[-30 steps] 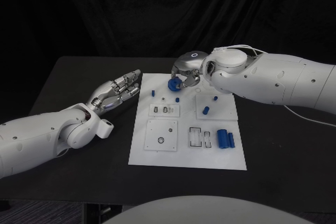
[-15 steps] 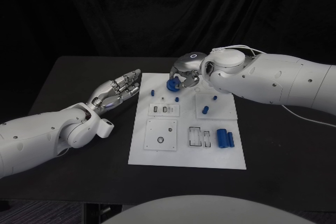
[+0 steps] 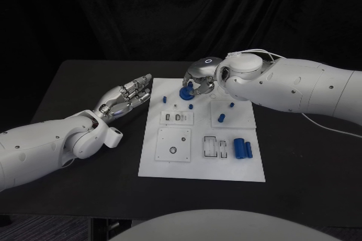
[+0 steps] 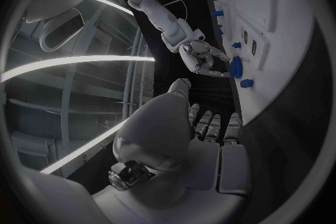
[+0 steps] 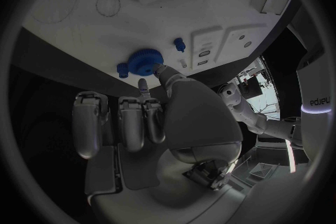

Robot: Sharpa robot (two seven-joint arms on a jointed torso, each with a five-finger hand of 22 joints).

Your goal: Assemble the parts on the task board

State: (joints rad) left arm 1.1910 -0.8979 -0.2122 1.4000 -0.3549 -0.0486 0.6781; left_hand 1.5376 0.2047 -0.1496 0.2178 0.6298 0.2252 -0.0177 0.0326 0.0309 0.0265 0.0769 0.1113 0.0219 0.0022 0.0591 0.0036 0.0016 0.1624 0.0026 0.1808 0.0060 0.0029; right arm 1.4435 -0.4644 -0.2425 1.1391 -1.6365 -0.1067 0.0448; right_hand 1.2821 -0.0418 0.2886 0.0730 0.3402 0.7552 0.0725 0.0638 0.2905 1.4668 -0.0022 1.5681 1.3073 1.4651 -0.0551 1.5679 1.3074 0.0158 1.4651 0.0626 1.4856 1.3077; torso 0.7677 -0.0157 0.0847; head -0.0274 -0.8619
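Right robot hand (image 3: 198,84) shifted its blue gear (image 3: 184,92) slightly left.

White task board with blue parts, one gear resting on it

The task board (image 3: 202,168) lies flat; a blue gear (image 3: 185,93) rests near its far edge. Two blue cylinders (image 3: 242,148) lie side by side near its right edge; small blue pegs (image 3: 222,118) stand mid-board.

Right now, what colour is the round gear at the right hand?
Blue; the gear shows best in the right wrist view.
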